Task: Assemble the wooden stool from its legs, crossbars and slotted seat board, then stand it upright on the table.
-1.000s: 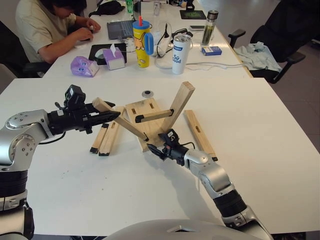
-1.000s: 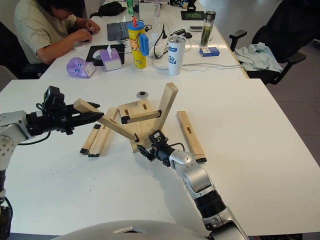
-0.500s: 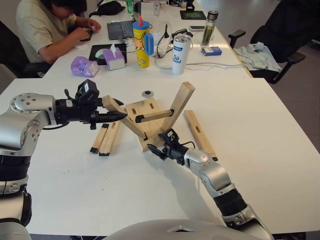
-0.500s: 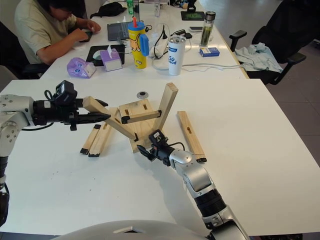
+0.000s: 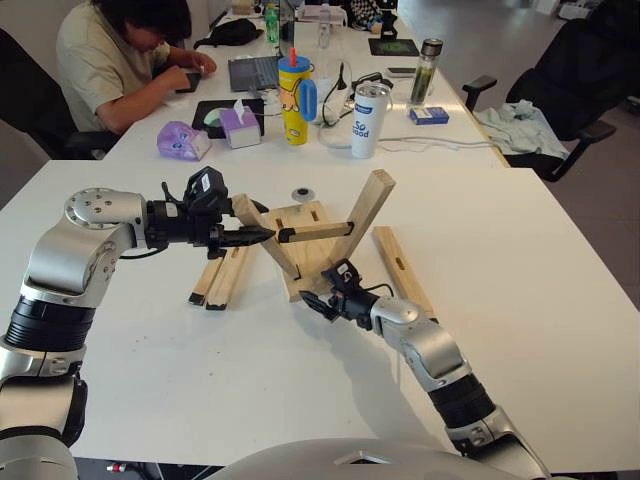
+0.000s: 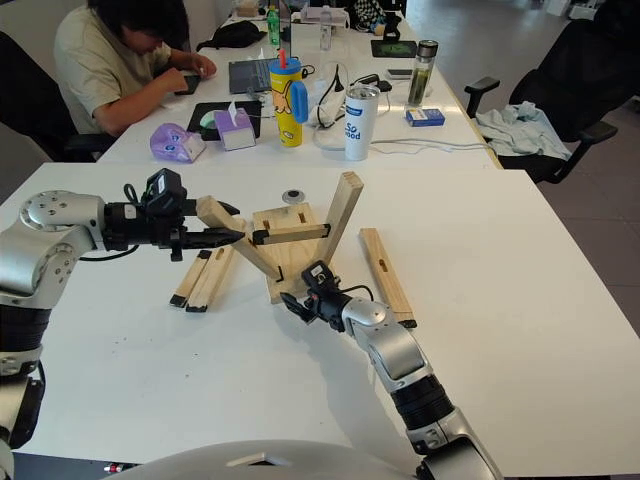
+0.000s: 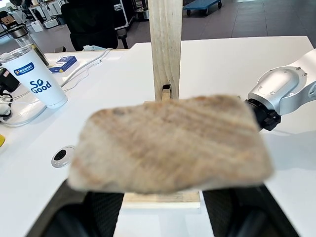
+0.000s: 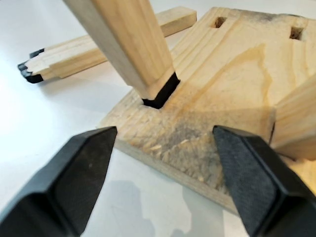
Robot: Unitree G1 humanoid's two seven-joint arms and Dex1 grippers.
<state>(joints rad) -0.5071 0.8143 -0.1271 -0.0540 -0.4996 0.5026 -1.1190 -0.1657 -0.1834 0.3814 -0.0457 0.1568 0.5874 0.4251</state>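
The left gripper (image 5: 250,236), at 9 o'clock of the flat wooden seat board (image 5: 303,216) on the white surface (image 5: 520,260), grips a slanted wooden leg (image 5: 278,256) stuck in its slot. The right gripper (image 5: 312,300), at 6 o'clock, gapes wide.

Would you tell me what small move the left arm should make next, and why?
Probably tilt the leg right, toward the crossbar's free end: the left gripper holds it, its black tip sits slanted in that corner of the seat board, and the open right gripper flanks the corner.
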